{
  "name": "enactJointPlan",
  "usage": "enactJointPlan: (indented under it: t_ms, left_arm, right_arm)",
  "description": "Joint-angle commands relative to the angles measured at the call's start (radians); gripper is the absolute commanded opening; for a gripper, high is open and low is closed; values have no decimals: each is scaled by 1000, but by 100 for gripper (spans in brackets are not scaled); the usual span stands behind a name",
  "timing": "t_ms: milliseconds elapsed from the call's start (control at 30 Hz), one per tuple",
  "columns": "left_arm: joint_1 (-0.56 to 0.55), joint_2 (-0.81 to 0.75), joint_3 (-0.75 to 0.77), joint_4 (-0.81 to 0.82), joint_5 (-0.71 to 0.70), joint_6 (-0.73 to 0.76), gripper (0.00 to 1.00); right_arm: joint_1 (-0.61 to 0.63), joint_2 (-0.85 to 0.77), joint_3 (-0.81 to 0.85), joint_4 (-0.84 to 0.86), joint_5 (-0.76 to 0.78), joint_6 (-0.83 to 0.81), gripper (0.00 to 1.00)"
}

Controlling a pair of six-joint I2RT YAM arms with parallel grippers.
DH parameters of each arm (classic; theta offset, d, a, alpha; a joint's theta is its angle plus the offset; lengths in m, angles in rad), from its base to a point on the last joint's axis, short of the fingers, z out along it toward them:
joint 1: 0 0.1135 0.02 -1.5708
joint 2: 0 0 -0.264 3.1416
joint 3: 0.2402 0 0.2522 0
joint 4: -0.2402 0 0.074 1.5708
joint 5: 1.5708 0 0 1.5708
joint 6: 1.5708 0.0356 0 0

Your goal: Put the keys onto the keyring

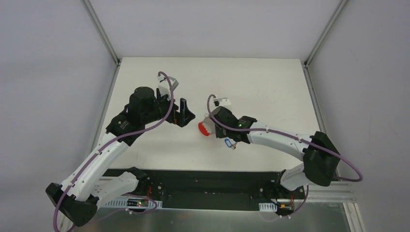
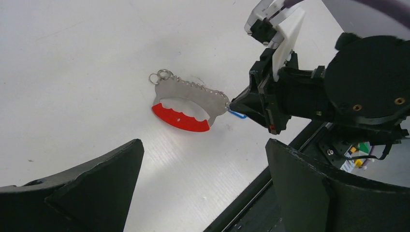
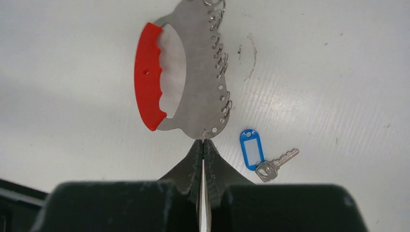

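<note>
The keyring [image 3: 198, 72] is a flat silver plate with several thin wire rings along one edge and a red curved strip [image 3: 147, 92]. It is held up off the white table, and also shows in the top view [image 1: 205, 128] and the left wrist view [image 2: 186, 94]. My right gripper [image 3: 203, 142] is shut, pinching the small wire ring at the plate's near end. The key [image 3: 275, 164] with its blue tag [image 3: 251, 147] lies flat on the table just right of the right fingers, free of them. My left gripper [image 2: 204, 145] is open and empty, short of the keyring.
The black rail [image 1: 203, 186] with the arm bases runs along the table's near edge. The right arm's wrist and camera mount [image 2: 290, 92] sit close behind the keyring in the left wrist view. The white table [image 1: 251, 82] stretches beyond both grippers.
</note>
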Motion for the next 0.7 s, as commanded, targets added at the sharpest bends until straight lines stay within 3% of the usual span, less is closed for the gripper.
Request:
enactJointPlan:
  t_ms: [0, 433, 667]
  left_arm:
    - [1, -34, 14, 21, 60, 21, 100]
    - [2, -114, 55, 47, 280, 27, 100]
    - [2, -106, 65, 135, 454, -49, 100]
  right_arm:
    - [1, -114, -8, 19, -103, -61, 0]
    - [-14, -385, 75, -65, -426, -241, 0]
    - [-15, -500, 143, -71, -617, -265, 0]
